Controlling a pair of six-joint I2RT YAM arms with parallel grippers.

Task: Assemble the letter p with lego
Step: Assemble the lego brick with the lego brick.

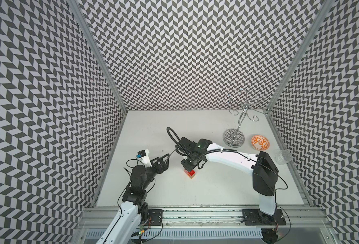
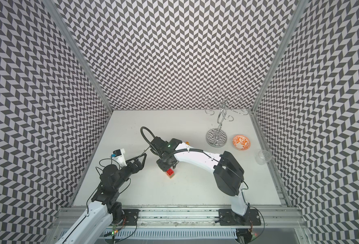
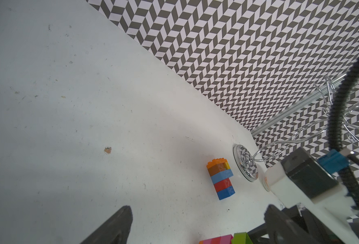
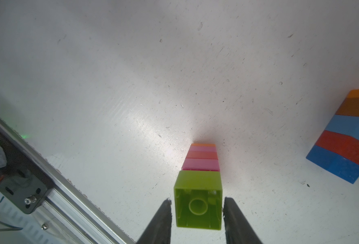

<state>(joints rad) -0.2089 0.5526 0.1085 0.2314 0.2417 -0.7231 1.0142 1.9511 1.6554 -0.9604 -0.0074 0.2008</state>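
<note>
Flanking the lime lego (image 4: 197, 202), the right fingers (image 4: 163, 221) sit close; pinch unclear.

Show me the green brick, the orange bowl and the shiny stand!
green brick (image 4: 197, 182): right wrist view, its side wall.
orange bowl (image 1: 260, 143): in a top view, its patterned inside.
shiny stand (image 1: 229, 135): in a top view, its round base.

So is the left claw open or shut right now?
Open. In its wrist view the left gripper shows its two fingers far apart, gripping nothing.
</note>
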